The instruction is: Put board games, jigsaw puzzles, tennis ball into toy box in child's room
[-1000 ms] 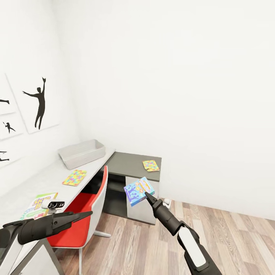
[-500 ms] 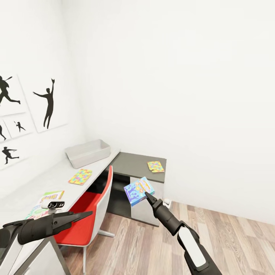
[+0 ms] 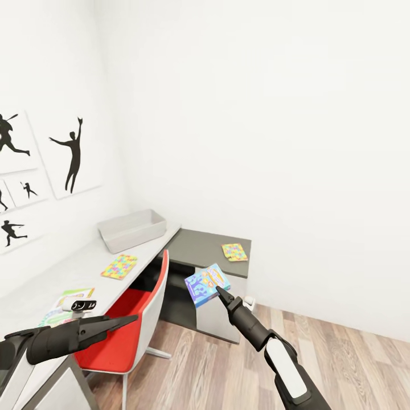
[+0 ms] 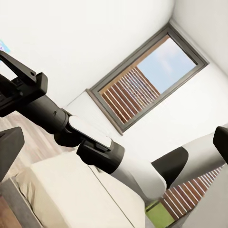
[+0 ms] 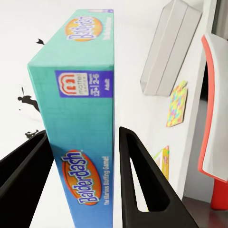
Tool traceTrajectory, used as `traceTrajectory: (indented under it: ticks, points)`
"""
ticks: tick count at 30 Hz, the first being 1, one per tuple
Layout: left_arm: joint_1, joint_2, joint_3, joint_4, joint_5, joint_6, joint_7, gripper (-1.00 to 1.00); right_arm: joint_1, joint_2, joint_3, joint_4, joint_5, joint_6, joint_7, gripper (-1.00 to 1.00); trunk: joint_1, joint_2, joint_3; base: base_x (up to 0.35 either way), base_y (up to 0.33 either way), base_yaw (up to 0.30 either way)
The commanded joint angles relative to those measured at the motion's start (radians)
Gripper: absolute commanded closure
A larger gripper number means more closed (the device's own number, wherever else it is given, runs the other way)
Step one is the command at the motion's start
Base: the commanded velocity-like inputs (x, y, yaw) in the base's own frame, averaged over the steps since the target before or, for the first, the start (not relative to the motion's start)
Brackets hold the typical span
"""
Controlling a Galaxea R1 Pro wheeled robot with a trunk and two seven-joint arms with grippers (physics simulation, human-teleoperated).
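My right gripper (image 3: 219, 291) is shut on a blue-green Balderdash board game (image 3: 207, 284), held in the air in front of the grey desk; both fingers (image 5: 137, 180) clamp the box (image 5: 83, 128). The grey toy box (image 3: 132, 229) stands at the far end of the white table (image 3: 85, 262). A colourful jigsaw puzzle (image 3: 119, 266) lies in front of it, and a second puzzle (image 3: 234, 251) lies on the grey desk (image 3: 199, 245). Another board game (image 3: 65, 304) rests on the table near my left gripper (image 3: 128, 320), which is open and holds nothing.
A red chair (image 3: 131, 319) is tucked under the white table, between my arms and the toy box. Wood floor (image 3: 341, 364) stretches to the right. White walls close the corner. Behind me, in the left wrist view, are a bed (image 4: 71, 190) and a window (image 4: 152, 80).
The whole picture has shifted, so the camera moved: table, desk and wall pictures sit further right in view. Both arms keep their pose, and the right gripper still holds the board game.
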Motion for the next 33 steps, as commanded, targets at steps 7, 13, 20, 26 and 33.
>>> traceTrajectory:
  ticks: [7,13,20,26,33]
  points:
    - [0.0,0.0,0.0,0.0,-0.001,0.011,-0.004,-1.0,0.0,0.0,-0.001,-0.001,-0.01,0.007,0.003,1.0,0.001,-0.001,0.0,0.163,-0.038,0.013]
    - [0.0,0.0,0.0,0.0,-0.001,0.011,-0.004,-1.0,0.0,0.0,0.0,-0.002,-0.01,0.007,0.004,1.0,0.001,-0.001,0.0,0.169,-0.141,0.001]
    - [0.0,0.0,0.0,0.0,-0.001,0.011,-0.004,-1.0,0.0,0.0,-0.001,-0.002,-0.01,0.007,0.005,1.0,0.001,-0.001,0.001,0.17,-0.171,0.062]
    - [0.0,0.0,0.0,0.0,-0.001,0.011,-0.004,-1.0,0.0,0.0,0.0,-0.002,-0.01,0.007,0.005,1.0,0.001,-0.001,0.006,0.157,-0.23,0.202]
    - [-0.001,0.0,0.0,0.0,-0.001,0.01,-0.004,-1.0,0.0,0.0,0.0,-0.001,-0.01,0.007,0.005,1.0,0.001,-0.001,0.013,0.092,-0.151,0.229]
